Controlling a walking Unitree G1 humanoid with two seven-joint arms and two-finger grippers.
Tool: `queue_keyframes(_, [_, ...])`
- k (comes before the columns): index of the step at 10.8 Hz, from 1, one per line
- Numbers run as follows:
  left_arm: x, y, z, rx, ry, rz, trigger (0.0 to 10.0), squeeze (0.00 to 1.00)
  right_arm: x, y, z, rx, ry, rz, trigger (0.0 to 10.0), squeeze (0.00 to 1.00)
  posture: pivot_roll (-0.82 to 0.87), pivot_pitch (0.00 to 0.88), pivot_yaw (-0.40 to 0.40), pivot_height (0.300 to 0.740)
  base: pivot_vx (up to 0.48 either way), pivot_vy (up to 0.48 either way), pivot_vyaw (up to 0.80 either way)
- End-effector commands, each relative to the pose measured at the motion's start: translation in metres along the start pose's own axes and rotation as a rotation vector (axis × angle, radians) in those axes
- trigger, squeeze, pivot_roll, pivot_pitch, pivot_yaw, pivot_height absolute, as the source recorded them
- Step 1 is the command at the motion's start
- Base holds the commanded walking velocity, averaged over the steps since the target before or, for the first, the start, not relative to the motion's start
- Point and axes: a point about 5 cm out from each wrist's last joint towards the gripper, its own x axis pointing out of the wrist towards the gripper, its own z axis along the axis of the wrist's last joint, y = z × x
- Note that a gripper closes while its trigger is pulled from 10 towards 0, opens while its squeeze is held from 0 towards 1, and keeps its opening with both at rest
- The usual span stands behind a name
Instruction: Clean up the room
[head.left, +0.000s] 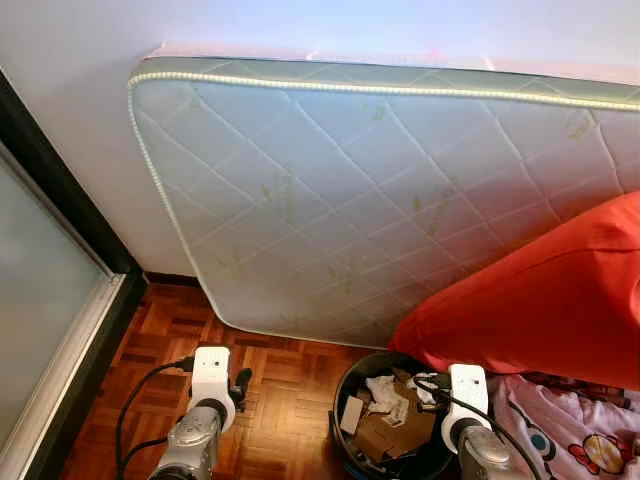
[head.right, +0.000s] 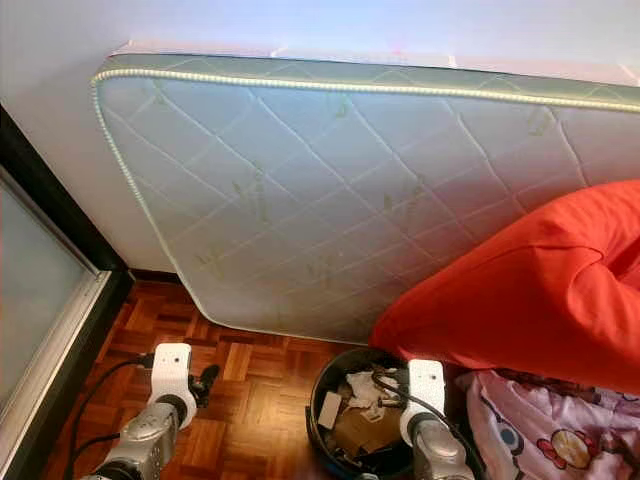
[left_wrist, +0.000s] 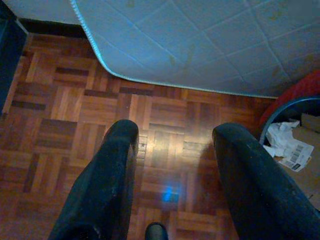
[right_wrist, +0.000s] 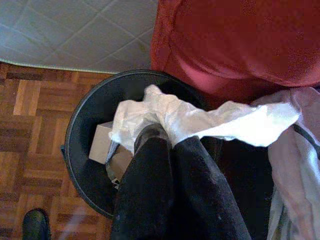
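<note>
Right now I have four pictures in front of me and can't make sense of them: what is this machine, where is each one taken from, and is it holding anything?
It is a walking humanoid robot tidying a bedroom. Two pictures come from the two cameras in its head, looking down past its silver arms. The other two come from a camera on each wrist, looking along that arm's two black fingers.

Ahead, a quilted mattress leans against the wall, with a red pillow beside it. On the parquet floor stands a black waste bin holding cardboard and paper.

The right pincer is shut on a crumpled white paper, held above the bin. The left pincer is open with nothing in it, over the floor.
</note>
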Motion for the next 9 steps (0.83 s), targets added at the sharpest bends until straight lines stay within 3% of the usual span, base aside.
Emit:
queue_keyframes(1, [-0.003, -0.001, -0.010, -0.003, 0.033, -0.006, 10.0, 0.00, 0.000, 0.001, -0.001, 0.022, 0.000, -0.005, 10.0, 0.75, 0.12, 0.175, -0.020, 0.740, 0.000, 0.000, 0.00])
queue_keyframes(2, [-0.004, 0.000, -0.010, -0.004, 0.032, -0.006, 10.0, 0.00, 0.000, 0.001, 0.001, 0.020, -0.005, -0.007, 10.0, 1.00, 0.12, 0.177, -0.020, 0.740, 0.000, 0.000, 0.00])
queue_keyframes(8, [-0.006, 0.001, -0.016, -0.009, 0.059, -0.012, 10.0, 0.00, 0.002, -0.003, 0.008, 0.004, -0.023, -0.026, 10.0, 1.00, 0.12, 0.180, -0.020, 0.740, 0.000, 0.000, 0.00])
queue_keyframes(9, [-0.007, 0.001, -0.020, -0.001, 0.077, -0.018, 10.0, 0.00, 0.001, -0.003, 0.007, -0.003, -0.020, -0.027, 10.0, 0.00, 0.12, 0.178, -0.019, 0.740, 0.000, 0.000, 0.00])
